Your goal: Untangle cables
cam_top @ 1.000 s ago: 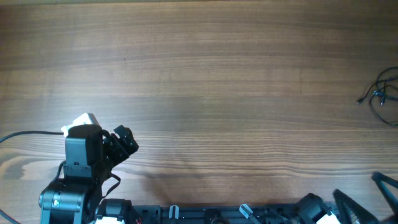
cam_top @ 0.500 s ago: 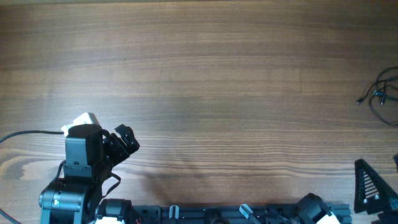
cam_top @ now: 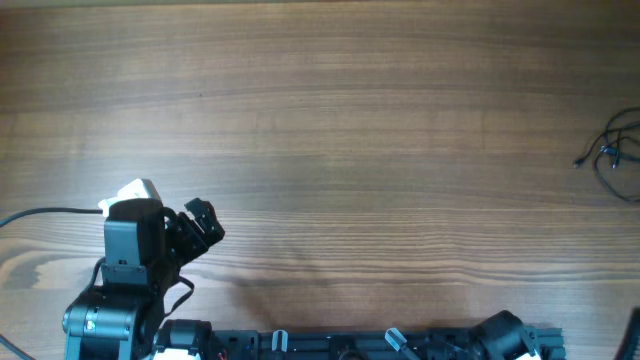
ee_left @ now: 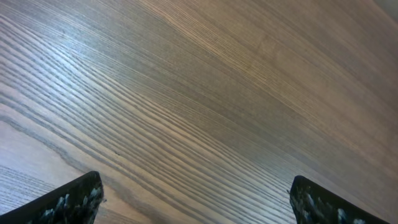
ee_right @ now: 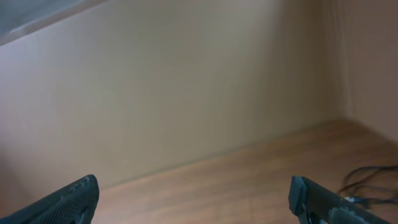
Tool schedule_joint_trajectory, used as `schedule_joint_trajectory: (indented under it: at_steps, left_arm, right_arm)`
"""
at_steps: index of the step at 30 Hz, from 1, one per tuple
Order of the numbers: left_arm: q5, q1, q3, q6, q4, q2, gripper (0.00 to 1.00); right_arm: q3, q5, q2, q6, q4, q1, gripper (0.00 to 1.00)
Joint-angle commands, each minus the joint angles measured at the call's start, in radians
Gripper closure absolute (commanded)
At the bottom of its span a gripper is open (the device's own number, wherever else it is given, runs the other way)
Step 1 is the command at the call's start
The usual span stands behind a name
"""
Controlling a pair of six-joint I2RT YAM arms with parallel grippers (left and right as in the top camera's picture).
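Observation:
The cables (cam_top: 612, 150) are thin black wires in a small loose tangle at the far right edge of the wooden table, partly cut off by the frame. They also show in the right wrist view (ee_right: 368, 182), low at the right, blurred. My left gripper (cam_top: 203, 224) sits at the near left, far from the cables. In the left wrist view it (ee_left: 196, 202) is open and empty over bare wood. My right gripper (ee_right: 196, 199) is open and empty, raised and facing the back wall. It is almost out of the overhead view at the bottom right corner.
The wooden table (cam_top: 330, 130) fills the overhead view. A black lead (cam_top: 40, 214) runs from the left arm's white camera unit to the left edge. The arm bases (cam_top: 350, 342) line the near edge. A beige wall (ee_right: 155, 81) stands behind the table.
The right gripper has moved right along the near edge and nearly left the overhead view. The left arm and the cables have not moved.

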Motion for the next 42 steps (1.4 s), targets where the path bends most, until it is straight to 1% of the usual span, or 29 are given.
schedule_joint_trajectory:
  at_steps: [1, 5, 10, 12, 15, 17, 20, 23, 25, 26, 28, 29, 33, 36, 40, 41, 42]
  left_arm:
    - [0.012, 0.006, 0.006, 0.026, 0.005, 0.000, 0.02]
    - [0.012, 0.006, 0.006, 0.026, 0.004, 0.000, 0.01]
    - [0.012, 0.006, 0.006, 0.026, 0.004, 0.000, 0.01]
    - [0.012, 0.006, 0.006, 0.026, 0.004, 0.000, 0.02]
    - [0.012, 0.006, 0.006, 0.027, 0.005, 0.000, 0.00]
    - [0.012, 0.006, 0.006, 0.026, 0.005, 0.000, 0.00]
    - [0.012, 0.006, 0.006, 0.027, 0.005, 0.000, 0.00]
    - [0.012, 0.006, 0.006, 0.027, 0.005, 0.000, 0.00]
    - [0.012, 0.006, 0.006, 0.027, 0.005, 0.000, 0.00]
    - [0.012, 0.006, 0.006, 0.026, 0.005, 0.000, 0.00]
    - [0.012, 0.006, 0.006, 0.026, 0.005, 0.000, 0.00]
    - [0.012, 0.006, 0.006, 0.026, 0.006, 0.000, 0.00]
    - [0.012, 0.006, 0.006, 0.027, 0.006, 0.000, 0.00]
    - [0.012, 0.006, 0.006, 0.027, 0.005, 0.000, 0.00]
    - [0.012, 0.006, 0.006, 0.026, 0.006, 0.000, 0.00]
    - [0.012, 0.006, 0.006, 0.026, 0.005, 0.000, 0.00]
    - [0.012, 0.006, 0.006, 0.027, 0.005, 0.000, 0.00]
  right_arm:
    - [0.001, -0.125, -0.081, -0.138, 0.028, -0.109, 0.00]
    - [0.032, -0.323, -0.080, -0.251, 0.036, -0.235, 0.00]
    - [0.035, -0.333, -0.080, -0.251, 0.022, -0.427, 0.00]
    - [0.042, -0.332, -0.080, -0.228, 0.016, -0.450, 0.00]
    - [0.039, -0.326, -0.080, -0.254, 0.013, -0.450, 0.00]
    - [0.012, -0.322, -0.080, -0.258, 0.060, -0.450, 0.00]
    - [-0.089, -0.357, -0.080, -0.243, 0.225, -0.450, 0.00]
    - [-0.227, -0.535, -0.080, -0.243, 0.387, -0.450, 0.00]
    - [-0.343, -0.606, -0.080, -0.241, 0.515, -0.450, 0.00]
    - [-0.396, -0.619, -0.080, -0.228, 0.578, -0.450, 0.00]
    - [-0.517, -0.622, -0.080, -0.158, 0.726, -0.450, 0.00]
    - [-0.563, -0.624, -0.080, -0.132, 0.772, -0.450, 0.00]
    - [-0.719, -0.724, -0.080, -0.139, 0.938, -0.450, 0.00]
    - [-0.817, -0.722, -0.080, -0.142, 1.017, -0.450, 0.00]
    - [-0.975, -0.721, -0.080, -0.137, 1.051, -0.450, 0.00]
    - [-1.022, -0.732, -0.080, -0.127, 1.087, -0.450, 0.00]
    - [-1.089, -0.738, -0.080, -0.104, 1.162, -0.450, 0.00]
